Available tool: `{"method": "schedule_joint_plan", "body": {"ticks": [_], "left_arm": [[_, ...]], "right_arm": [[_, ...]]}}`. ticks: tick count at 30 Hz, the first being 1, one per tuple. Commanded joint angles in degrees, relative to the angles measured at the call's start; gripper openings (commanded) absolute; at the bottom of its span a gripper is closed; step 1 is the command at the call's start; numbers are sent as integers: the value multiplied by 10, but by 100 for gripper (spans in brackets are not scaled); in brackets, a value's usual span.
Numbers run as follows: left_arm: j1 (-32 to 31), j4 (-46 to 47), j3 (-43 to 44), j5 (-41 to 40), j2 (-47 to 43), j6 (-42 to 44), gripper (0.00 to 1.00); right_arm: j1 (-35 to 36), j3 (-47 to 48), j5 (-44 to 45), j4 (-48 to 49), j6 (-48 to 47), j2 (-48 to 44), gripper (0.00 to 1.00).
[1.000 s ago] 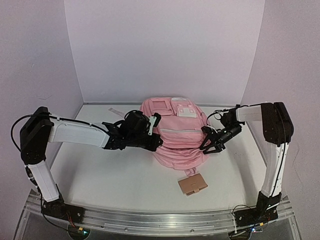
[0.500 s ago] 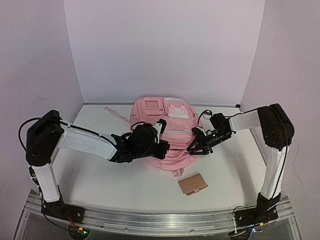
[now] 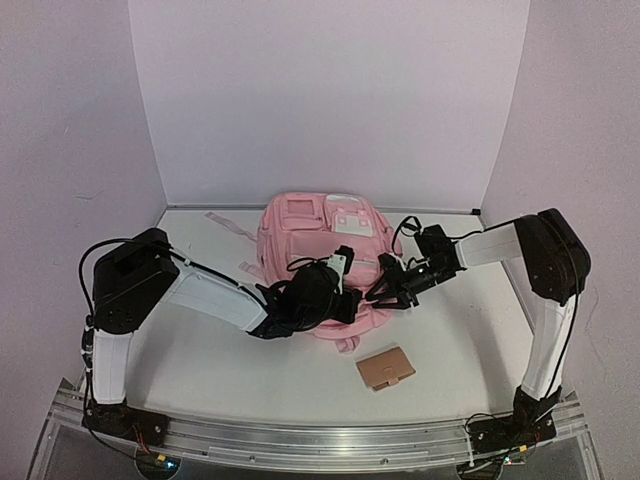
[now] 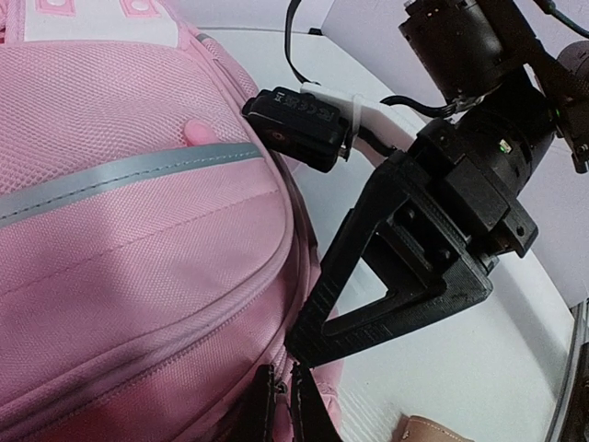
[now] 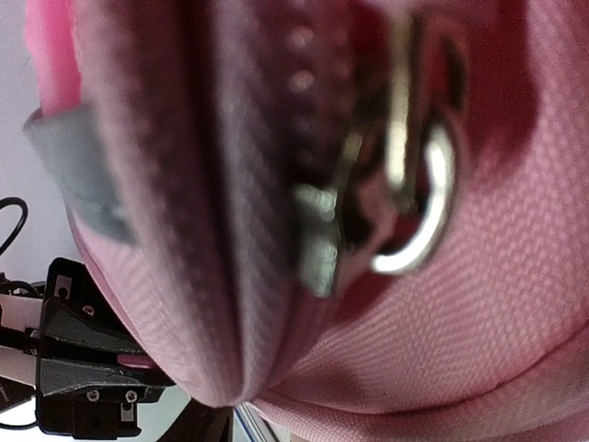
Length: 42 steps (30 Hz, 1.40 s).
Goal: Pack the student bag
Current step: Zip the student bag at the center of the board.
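Note:
The student bag (image 3: 318,235), a big pink backpack with a grey stripe, lies flat mid-table. My left gripper (image 3: 350,303) is at its near right corner. In the left wrist view its fingers (image 4: 266,391) are shut on a small zip pull (image 4: 280,388) at the bag's seam (image 4: 138,230). My right gripper (image 3: 384,293) comes in from the right against the same corner. One black finger (image 4: 340,276) presses on the bag's edge and the other is hidden. In the right wrist view, pink fabric (image 5: 479,350) and a metal zip ring (image 5: 428,207) fill the space between the jaws.
A tan wallet (image 3: 385,370) lies on the table just in front of the bag's near right corner, close to both grippers, and also shows in the left wrist view (image 4: 433,430). White walls close the table at the back and on both sides.
The left arm has swept right along the bag's near edge to its right corner. The right gripper has moved left and closed in on that edge. The bag has shifted left.

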Motion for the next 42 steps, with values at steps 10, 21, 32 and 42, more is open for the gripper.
{"method": "schedule_joint_plan", "body": {"ticks": [10,21,32,42], "left_arm": [[-26,-12,-8,-88,-51,-20,0],[-50,-169,143,25,12,112,16],[-41,-160,55,32,-102,73,49],[-5,-161,-87,-37,-254,-12,61]], "right_arm": [[-60,-11,74,-61,-127,-134,61],[-62,-9,104,-181,-244,-164,62],[-40,-11,145,-200,-265,-192,55],[48,26,274,-222,-333,-192,50]]}}
